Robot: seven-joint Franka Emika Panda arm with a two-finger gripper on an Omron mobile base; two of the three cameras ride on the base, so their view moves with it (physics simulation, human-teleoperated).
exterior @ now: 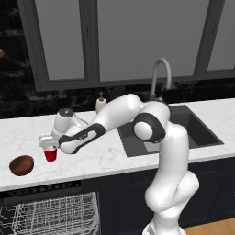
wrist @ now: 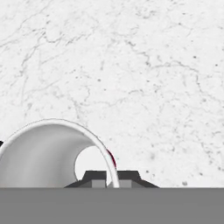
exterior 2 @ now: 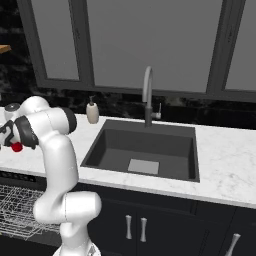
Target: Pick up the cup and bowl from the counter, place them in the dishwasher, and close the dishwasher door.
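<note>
Currently: cup point(exterior: 51, 154), red, tapered, white inside, upright on the counter point(exterior: 105, 156) left of the sink. Pincer point(wrist: 112, 178) pinched on the cup's rim wall, one tip inside, one outside. Likely light, stiff, smooth plastic; a rim pinch may let it swing. Bowl point(exterior: 21, 165) well left, near the counter's front edge, above the open dishwasher point(exterior: 50, 213).
</note>
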